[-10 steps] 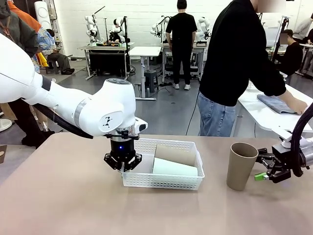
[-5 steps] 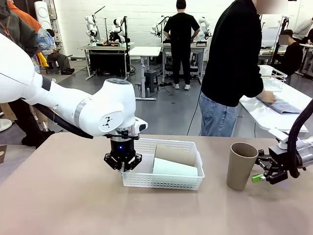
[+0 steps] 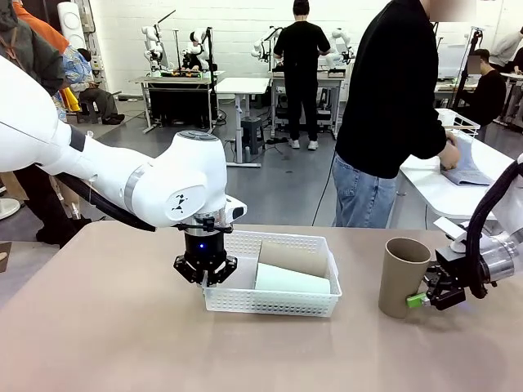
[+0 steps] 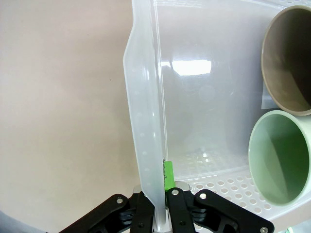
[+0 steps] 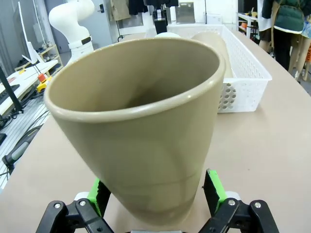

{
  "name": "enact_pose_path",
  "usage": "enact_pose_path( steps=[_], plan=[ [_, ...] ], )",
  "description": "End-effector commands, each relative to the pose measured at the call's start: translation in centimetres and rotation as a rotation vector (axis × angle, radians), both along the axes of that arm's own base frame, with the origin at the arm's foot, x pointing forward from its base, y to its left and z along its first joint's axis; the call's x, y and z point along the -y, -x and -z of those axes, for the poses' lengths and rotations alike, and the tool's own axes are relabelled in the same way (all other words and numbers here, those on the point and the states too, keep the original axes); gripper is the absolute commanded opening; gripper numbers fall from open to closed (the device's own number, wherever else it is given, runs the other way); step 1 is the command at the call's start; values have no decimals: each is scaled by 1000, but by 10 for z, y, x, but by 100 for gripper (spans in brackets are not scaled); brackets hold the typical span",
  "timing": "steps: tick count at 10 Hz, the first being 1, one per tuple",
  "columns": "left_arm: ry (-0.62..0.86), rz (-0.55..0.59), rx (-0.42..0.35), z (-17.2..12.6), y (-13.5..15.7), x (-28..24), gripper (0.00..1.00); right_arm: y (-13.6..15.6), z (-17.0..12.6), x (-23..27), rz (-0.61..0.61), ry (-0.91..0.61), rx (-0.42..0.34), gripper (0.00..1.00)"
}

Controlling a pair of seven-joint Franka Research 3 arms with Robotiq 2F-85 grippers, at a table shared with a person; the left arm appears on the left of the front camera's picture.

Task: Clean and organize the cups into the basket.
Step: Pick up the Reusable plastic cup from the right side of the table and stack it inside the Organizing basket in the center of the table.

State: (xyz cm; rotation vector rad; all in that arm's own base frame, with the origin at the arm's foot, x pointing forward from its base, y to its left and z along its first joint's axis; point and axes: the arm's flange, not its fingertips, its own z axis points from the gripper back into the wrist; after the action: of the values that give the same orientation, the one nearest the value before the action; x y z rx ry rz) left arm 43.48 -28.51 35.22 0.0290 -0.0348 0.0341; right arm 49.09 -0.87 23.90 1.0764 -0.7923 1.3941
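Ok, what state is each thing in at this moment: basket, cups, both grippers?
basket: flat on the table, two cups inside.
mint cup: on its side in the basket.
lying tan cup: on its side in the basket, next to the mint cup.
standing tan cup: upright on the table, outside the basket.
left gripper: shut on the basket's end wall.
right gripper: open, fingers either side of the standing tan cup's base.

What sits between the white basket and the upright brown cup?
Nothing. In the front view, the table between the basket and the upright cup is bare.
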Motion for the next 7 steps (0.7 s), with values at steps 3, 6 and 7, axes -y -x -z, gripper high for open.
enact_pose_path(
  steps=[3, 6, 7],
  plan=[
    [-4, 0, -1, 2, 0, 0, 0, -7, 4, -15, -16, -30, 31, 100],
    [-4, 0, -1, 2, 0, 0, 0, -7, 4, -13, -33, -52, 36, 0],
    [-4, 0, -1, 2, 0, 0, 0, -6, 4, -12, -36, -53, 36, 36]
  ],
)
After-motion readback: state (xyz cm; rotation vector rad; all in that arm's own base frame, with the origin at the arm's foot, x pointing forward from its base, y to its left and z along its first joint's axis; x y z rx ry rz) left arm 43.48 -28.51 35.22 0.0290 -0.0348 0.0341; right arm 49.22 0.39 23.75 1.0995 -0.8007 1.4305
